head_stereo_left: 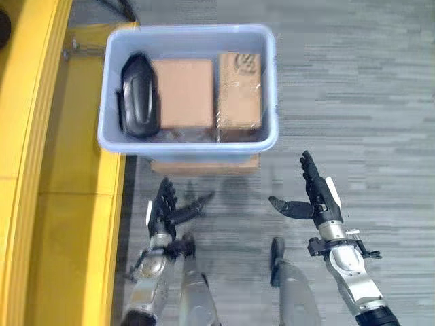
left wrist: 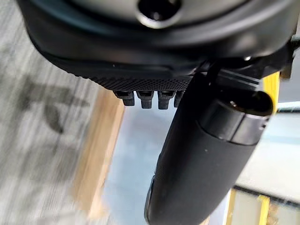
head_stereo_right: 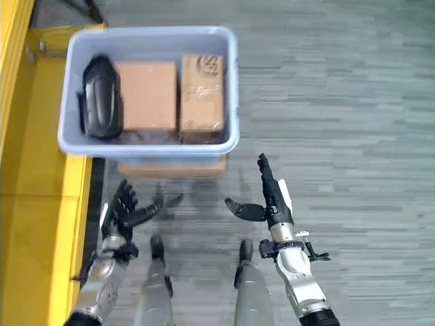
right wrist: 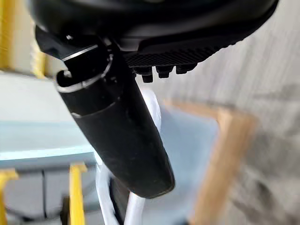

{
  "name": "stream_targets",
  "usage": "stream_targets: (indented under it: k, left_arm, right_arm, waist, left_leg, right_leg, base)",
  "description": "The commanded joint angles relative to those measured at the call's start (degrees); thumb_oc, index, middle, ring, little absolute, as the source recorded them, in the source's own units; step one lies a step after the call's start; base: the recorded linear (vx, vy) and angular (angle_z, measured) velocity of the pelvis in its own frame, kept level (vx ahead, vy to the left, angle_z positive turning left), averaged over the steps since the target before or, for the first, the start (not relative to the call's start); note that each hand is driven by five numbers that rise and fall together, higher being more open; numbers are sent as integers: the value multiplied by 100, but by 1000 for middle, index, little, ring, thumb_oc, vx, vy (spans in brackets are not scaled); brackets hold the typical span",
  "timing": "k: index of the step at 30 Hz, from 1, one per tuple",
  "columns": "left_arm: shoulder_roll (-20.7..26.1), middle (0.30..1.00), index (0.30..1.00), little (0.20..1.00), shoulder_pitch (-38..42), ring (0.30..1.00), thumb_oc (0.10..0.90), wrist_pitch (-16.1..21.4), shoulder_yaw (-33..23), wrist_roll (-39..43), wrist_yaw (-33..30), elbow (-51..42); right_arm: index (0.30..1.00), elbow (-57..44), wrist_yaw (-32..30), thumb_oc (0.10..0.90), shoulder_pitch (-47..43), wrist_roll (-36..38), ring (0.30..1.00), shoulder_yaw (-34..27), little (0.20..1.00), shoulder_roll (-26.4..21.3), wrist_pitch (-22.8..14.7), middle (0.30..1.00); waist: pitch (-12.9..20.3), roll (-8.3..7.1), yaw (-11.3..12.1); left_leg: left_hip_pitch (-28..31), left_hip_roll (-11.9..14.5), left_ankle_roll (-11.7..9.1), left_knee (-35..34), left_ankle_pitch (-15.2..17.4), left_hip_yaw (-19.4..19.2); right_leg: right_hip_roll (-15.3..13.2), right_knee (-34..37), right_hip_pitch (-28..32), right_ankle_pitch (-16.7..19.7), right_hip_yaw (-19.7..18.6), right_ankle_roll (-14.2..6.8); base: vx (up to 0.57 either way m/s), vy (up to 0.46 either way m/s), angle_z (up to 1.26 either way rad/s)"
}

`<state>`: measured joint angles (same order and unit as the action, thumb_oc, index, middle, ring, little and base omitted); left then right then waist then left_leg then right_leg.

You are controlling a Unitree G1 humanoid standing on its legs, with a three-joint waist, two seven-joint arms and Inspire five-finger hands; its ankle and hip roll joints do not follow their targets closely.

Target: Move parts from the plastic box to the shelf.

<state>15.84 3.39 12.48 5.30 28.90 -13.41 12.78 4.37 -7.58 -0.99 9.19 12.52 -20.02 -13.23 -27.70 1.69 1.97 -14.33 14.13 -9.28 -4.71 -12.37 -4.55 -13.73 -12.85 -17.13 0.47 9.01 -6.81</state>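
A pale blue plastic box point(head_stereo_left: 258, 139) stands ahead on a wooden stand point(head_stereo_left: 204, 165). Inside it lie a black rounded part point(head_stereo_left: 139, 95) at the left, a plain cardboard box point(head_stereo_left: 182, 92) in the middle and a printed cardboard box point(head_stereo_left: 239, 88) at the right. My left hand point(head_stereo_left: 163, 214) is raised below the box's left front corner, fingers straight and spread, holding nothing. Below the right front corner my right hand point(head_stereo_left: 316, 197) is open too, thumb pointing inward. Both hands are short of the box, apart from it. The wrist views show the blue box wall point(left wrist: 136, 154) past each thumb.
A yellow shelf structure point(head_stereo_left: 47, 170) runs along the left side, close to the box's left wall. Grey striped carpet point(head_stereo_left: 353, 88) covers the floor to the right and in front.
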Motion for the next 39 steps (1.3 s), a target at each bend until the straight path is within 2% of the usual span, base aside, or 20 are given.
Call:
stream_targets:
  k: [1, 7, 14, 18, 22, 23, 24, 25, 26, 29, 31, 32, 33, 34, 36, 37, 39]
  left_arm:
    - [228, 1000, 1000, 1000, -390, 1000, 900, 536, -96, -92, -97, -657]
    - [270, 1000, 1000, 1000, -302, 1000, 900, 489, -21, -92, -102, -659]
    - [290, 1000, 1000, 1000, -347, 1000, 900, 406, 0, -112, -18, -676]
    - [365, 1000, 1000, 1000, -369, 1000, 900, 356, -14, -121, 14, -648]
    - [387, 1000, 1000, 1000, -374, 1000, 900, 345, -27, -163, 17, -599]
    - [408, 1000, 1000, 1000, -396, 1000, 900, 340, -35, -175, 3, -583]
    - [426, 1000, 1000, 1000, -406, 1000, 900, 333, -52, -188, 1, -572]
    - [439, 1000, 1000, 1000, -437, 1000, 900, 317, -74, -197, -6, -492]
    - [456, 1000, 1000, 1000, -434, 1000, 900, 314, -73, -208, -31, -437]
    - [410, 1000, 1000, 1000, -471, 1000, 900, 307, -104, -194, -49, -371]
    - [371, 1000, 1000, 1000, -474, 1000, 900, 266, -48, -173, -69, -339]
    - [362, 1000, 1000, 1000, -467, 1000, 900, 254, -46, -157, -65, -325]
    - [365, 1000, 1000, 1000, -477, 1000, 900, 246, -44, -152, -49, -351]
    - [360, 1000, 1000, 1000, -474, 1000, 900, 254, -37, -125, -2, -402]
    - [355, 1000, 1000, 1000, -466, 1000, 900, 262, -29, -102, 22, -404]
    - [353, 1000, 1000, 1000, -385, 1000, 900, 300, -24, -58, 26, -345]
    - [326, 1000, 1000, 1000, -315, 1000, 900, 337, -61, -48, -2, -238]
  right_arm:
    - [1000, -826, -64, 900, -152, -144, 1000, -325, 1000, -64, -562, 1000]
    - [1000, -834, -4, 900, -115, -215, 1000, -329, 1000, 2, -472, 1000]
    - [1000, -856, 68, 900, -91, -295, 1000, -402, 1000, -7, -411, 1000]
    - [1000, -790, 130, 900, -326, -300, 1000, -295, 1000, -46, -369, 1000]
    - [1000, -810, 138, 900, -425, -252, 1000, -307, 1000, -41, -358, 1000]
    - [1000, -821, 173, 900, -454, -197, 1000, -298, 1000, -23, -363, 1000]
    - [1000, -810, 176, 900, -475, -181, 1000, -281, 1000, -2, -356, 1000]
    - [1000, -799, 235, 900, -494, -38, 1000, -254, 1000, 67, -346, 1000]
    - [1000, -797, 248, 900, -472, 15, 1000, -254, 1000, 84, -342, 1000]
    - [1000, -821, 275, 900, -396, 130, 1000, -223, 1000, 137, -354, 1000]
    - [1000, -798, 246, 900, -336, 163, 1000, -206, 1000, 185, -334, 1000]
    - [1000, -793, 226, 900, -358, 112, 1000, -159, 1000, 185, -329, 1000]
    - [1000, -796, 213, 900, -361, 14, 1000, -134, 1000, 160, -325, 1000]
    - [1000, -784, 194, 900, -408, -101, 1000, -109, 1000, 128, -311, 1000]
    - [1000, -767, 197, 900, -430, -98, 1000, -110, 1000, 119, -306, 1000]
    - [1000, -689, 173, 900, -571, -38, 1000, -110, 1000, 108, -322, 1000]
    - [1000, -702, 134, 900, -694, -222, 1000, -62, 1000, 50, -314, 1000]
  waist:
    - [429, -24, -102]
    - [526, -120, -137]
    - [684, -234, -106]
    - [728, -408, 38]
    - [703, -456, 70]
    - [694, -462, 107]
    - [706, -460, 120]
    - [657, -402, 87]
    - [669, -362, 41]
    - [645, -227, -17]
    - [603, -138, -68]
    - [560, -114, -48]
    - [553, -110, -35]
    - [495, -123, -75]
    - [483, -115, -96]
    - [447, -174, -149]
    - [498, -245, -147]
  left_leg:
    - [-328, 651, -107, 683, -146, 45]
    - [-435, 330, 35, 904, 187, 65]
    - [-511, 132, 124, 933, 348, 135]
    - [-524, -56, 375, 1225, 725, 310]
    - [-670, -255, 499, 1611, 1006, 381]
    - [-702, -360, 569, 1803, 1202, 413]
    - [-725, -442, 645, 1881, 1293, 413]
    - [-728, -603, 798, 2032, 1425, 407]
    - [-767, -692, 869, 2068, 1431, 414]
    - [-512, -927, 1067, 1933, 1528, 375]
    - [-271, -1084, 1198, 1817, 1602, 274]
    - [-144, -1135, 1259, 1795, 1667, 182]
    - [-10, -1148, 1221, 1745, 1798, 152]
    - [50, -1136, 1212, 1666, 1749, 65]
    - [96, -1117, 1166, 1633, 1738, 81]
    - [200, -1079, 1017, 1581, 1776, 70]
    - [324, -871, 782, 1543, 1876, 46]
  right_leg:
    - [-178, 93, 534, -376, 140, -211]
    - [-464, 390, 802, -223, 310, -342]
    - [-625, 614, 995, -32, 520, -475]
    - [-763, 473, 980, 139, 438, -527]
    - [-917, 365, 1052, 270, 446, -545]
    - [-998, 238, 1060, 308, 429, -549]
    - [-1059, 70, 1002, 398, 383, -532]
    - [-1105, -423, 812, 726, 133, -443]
    - [-1096, -567, 716, 905, -5, -410]
    - [-1079, -1153, 479, 1300, -149, -339]
    - [-1216, -1572, 352, 1532, -49, -323]
    - [-1338, -1821, 266, 1480, 239, -310]
    - [-1386, -1848, 225, 1389, 407, -411]
    - [-1313, -1549, 100, 1273, 575, -320]
    - [-1213, -1318, 61, 1198, 547, -318]
    - [-1039, -106, -7, 1023, 611, -348]
    - [-1239, 1172, 26, 1418, 741, -636]
  base:
    - [61, 195, 42]
    - [61, 148, 17]
    - [34, 76, 6]
    - [36, 120, 9]
    - [21, 122, 2]
    - [28, 171, 12]
    - [41, 326, 12]
    - [32, 327, 25]
    - [48, 351, 20]
    - [71, 309, 14]
    - [109, 362, 15]
    - [156, 292, 15]
    - [116, 187, 2]
    - [78, 59, -13]
    - [80, -45, -32]
    - [196, -156, -19]
    - [243, -244, -23]
